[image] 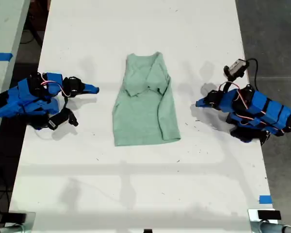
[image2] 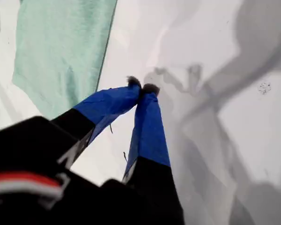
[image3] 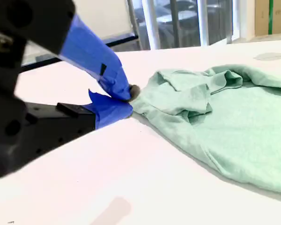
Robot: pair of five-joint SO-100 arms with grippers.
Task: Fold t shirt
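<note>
The t shirt lies flat near the middle of the white table. Its neck end is toward the exterior view's top and its hem toward the bottom. One long sleeve is turned inward over the chest, and the sleeve on the exterior view's right is folded down along that side to the hem. My first gripper rests low over the table on the exterior view's right, pointing at the shirt but clearly apart from it. In the first wrist view its blue-taped jaws are pressed together at the tips with nothing between them, and the mint cloth lies off to one side beyond them. My second gripper sits on the exterior view's left, also aimed at the shirt with bare table between the two. In the second wrist view its jaws are closed on each other, and they are empty. From that low angle the tips seem to sit against the rumpled edge of the shirt, though the exterior view shows a gap there.
</note>
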